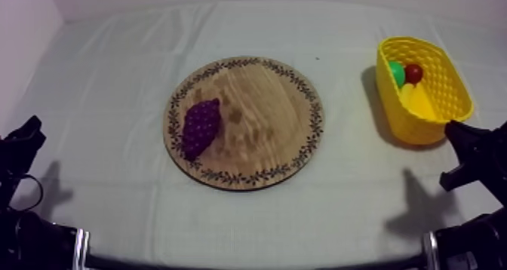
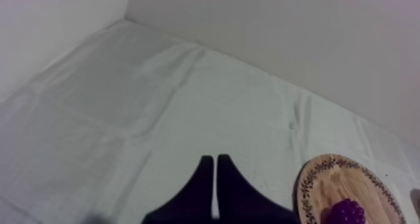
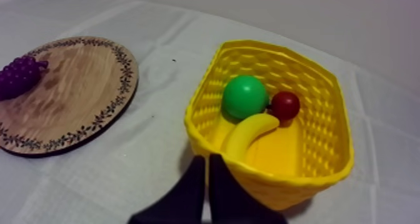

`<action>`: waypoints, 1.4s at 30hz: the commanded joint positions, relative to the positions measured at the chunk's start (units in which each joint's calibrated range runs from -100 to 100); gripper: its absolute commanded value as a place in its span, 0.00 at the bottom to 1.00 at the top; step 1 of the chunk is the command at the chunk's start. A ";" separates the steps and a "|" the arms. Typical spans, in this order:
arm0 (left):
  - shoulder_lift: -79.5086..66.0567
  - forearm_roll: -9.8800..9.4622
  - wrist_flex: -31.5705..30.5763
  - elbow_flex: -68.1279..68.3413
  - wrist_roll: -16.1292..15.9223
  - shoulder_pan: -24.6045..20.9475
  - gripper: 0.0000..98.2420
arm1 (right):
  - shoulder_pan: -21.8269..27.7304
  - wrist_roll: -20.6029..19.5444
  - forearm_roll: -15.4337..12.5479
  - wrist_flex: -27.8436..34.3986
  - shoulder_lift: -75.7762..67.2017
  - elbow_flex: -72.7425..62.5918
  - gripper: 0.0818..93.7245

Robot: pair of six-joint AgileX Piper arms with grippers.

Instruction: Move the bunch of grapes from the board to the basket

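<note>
The grapes (image 1: 201, 127) lay on the board (image 1: 264, 130), at its side toward my left arm. The basket (image 1: 454, 78) stood well apart from the board. My left tool (image 2: 215, 169) and my right tool (image 3: 207, 169) were both closed, holding nothing.

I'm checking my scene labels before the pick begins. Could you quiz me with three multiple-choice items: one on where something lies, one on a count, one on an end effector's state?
1. The bunch of grapes lies: A on the wooden board; B beside it; C under it.
2. Fruits in the yellow basket: A one; B three; C five.
3. The left end effector is: A open; B shut on nothing; C shut on the grapes.
Answers: 1 A, the grapes rest on the wood near its rim. 2 B, a banana, a green fruit and a small red fruit lie inside. 3 B, its fingers lie together as a narrow wedge.
</note>
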 commanded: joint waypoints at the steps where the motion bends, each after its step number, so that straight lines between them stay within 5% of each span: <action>1: 0.02 0.01 0.00 -0.04 0.01 0.02 0.00 | 0.00 0.02 0.01 0.06 -0.03 0.02 0.00; 20: 0.02 0.01 0.00 -0.04 0.01 0.02 0.00 | -1.99 -0.62 0.22 1.58 -0.03 -0.21 0.00; 27: 0.02 0.01 0.00 -0.04 -0.01 0.02 0.00 | -7.39 -6.77 2.25 3.72 3.50 -3.76 0.00; 34: 0.02 0.01 0.00 -0.04 0.00 0.02 0.00 | -9.59 -9.55 2.38 12.60 16.91 -22.03 0.00; 42: 0.02 0.01 0.00 -0.04 0.01 0.02 0.00 | -13.13 -12.23 2.80 32.02 34.95 -53.96 0.00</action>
